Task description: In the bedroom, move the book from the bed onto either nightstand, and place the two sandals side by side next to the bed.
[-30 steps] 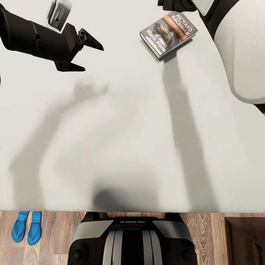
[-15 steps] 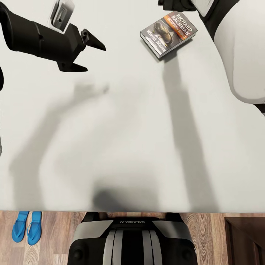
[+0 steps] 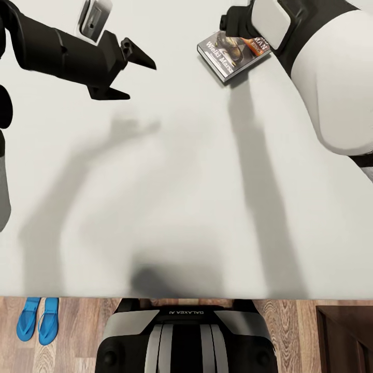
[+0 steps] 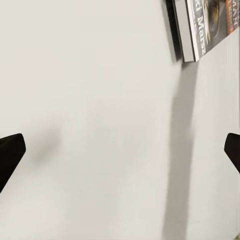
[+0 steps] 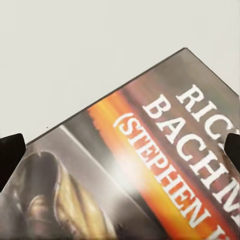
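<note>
Bed (image 3: 171, 197): pale grey-white mattress, plain and smooth, takes up most of head view; soft arm shadows run across it toward near edge. Floor (image 3: 77, 331): light brown wood planks, strip along near edge of bed. Book (image 3: 228, 54): lies flat on mattress, far right part of head view, turned at an angle, dark cover w/ orange band and white lettering; far corner covered by right arm. In left wrist view the book (image 4: 192, 30) shows a side edge and part of its cover, w/ a long shadow streak beside it; in right wrist view its cover (image 5: 150, 165) is close up, lettering and orange band legible. Left gripper (image 3: 135, 72): black, above bare mattress, well apart from book, fingers spread, nothing between; both tips at frame edges in left wrist view. Right gripper (image 5: 120, 147): directly over book cover, tips wide apart at frame edges, contact w/ cover cannot tell. Sandals (image 3: 37, 320): blue pair, side by side on floor just beside bed edge, at left. Dark brown furniture corner (image 3: 344, 336) on floor at right; type cannot tell. Robot base (image 3: 186, 336) at bed edge, centre.
</note>
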Controlling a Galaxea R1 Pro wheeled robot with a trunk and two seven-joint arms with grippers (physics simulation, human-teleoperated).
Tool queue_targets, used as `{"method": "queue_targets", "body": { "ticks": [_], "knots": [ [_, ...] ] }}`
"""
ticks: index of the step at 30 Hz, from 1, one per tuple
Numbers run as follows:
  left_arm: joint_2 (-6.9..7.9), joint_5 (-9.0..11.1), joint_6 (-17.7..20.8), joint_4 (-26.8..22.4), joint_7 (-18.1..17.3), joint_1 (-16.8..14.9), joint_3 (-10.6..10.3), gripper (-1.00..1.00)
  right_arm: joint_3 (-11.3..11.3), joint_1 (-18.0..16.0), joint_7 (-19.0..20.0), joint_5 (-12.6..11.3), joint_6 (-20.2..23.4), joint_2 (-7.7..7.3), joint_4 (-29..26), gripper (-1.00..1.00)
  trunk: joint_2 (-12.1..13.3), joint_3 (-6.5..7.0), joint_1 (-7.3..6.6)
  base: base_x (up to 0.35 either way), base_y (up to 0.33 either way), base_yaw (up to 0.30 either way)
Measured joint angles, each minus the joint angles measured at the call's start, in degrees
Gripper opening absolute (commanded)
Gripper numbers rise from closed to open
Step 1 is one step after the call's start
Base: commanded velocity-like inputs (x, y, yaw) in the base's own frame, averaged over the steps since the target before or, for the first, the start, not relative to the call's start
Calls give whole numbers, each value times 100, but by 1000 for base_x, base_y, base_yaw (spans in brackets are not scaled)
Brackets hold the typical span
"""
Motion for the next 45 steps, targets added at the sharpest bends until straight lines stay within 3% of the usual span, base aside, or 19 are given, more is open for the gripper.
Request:
{"method": "queue_targets", "body": {
  "ticks": [8,34,45],
  "knots": [
    [-20,-3,28,-7,-2,-5,115,100,59,83,-35,18,-110,0,-38,100,0,1,-1,0,0,0],
    [-7,-12,48,-75,-9,7,138,100,45,175,-280,45,-47,-1,-179,100,0,1,-1,-3,0,0],
    [-9,-12,21,-77,-11,4,140,100,57,157,-282,58,-29,-1,-173,100,0,1,1,-230,0,0]
  ]
}}
